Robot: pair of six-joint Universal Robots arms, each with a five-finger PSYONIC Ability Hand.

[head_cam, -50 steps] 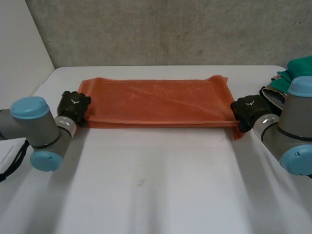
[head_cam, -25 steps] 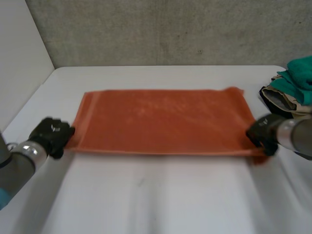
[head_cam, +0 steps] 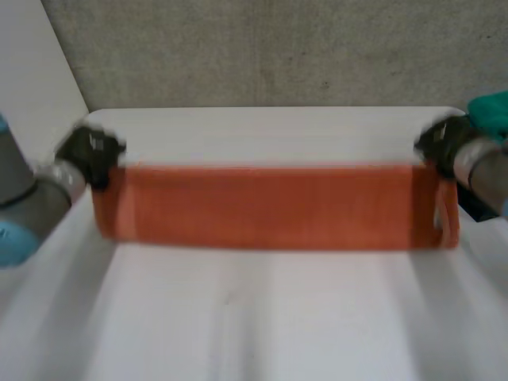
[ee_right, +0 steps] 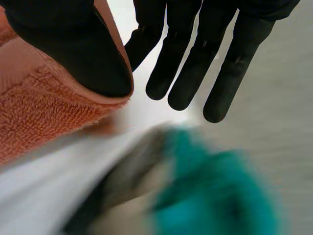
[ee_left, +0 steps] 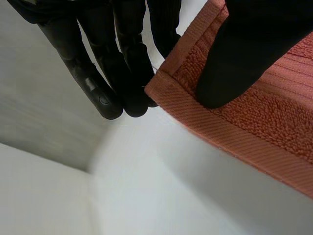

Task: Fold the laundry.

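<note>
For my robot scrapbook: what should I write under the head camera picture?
Left hand and right hand hold an orange towel stretched by two corners above the white table.

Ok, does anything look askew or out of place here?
Nothing serious. The orange towel hangs level between the left hand and right hand, each pinching a top corner. Only its end by the right hand droops slightly lower.

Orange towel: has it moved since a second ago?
Yes. The orange towel, flat on the table before, now hangs stretched between the left hand and right hand, its pinched corners raised toward the table's far edge.
</note>
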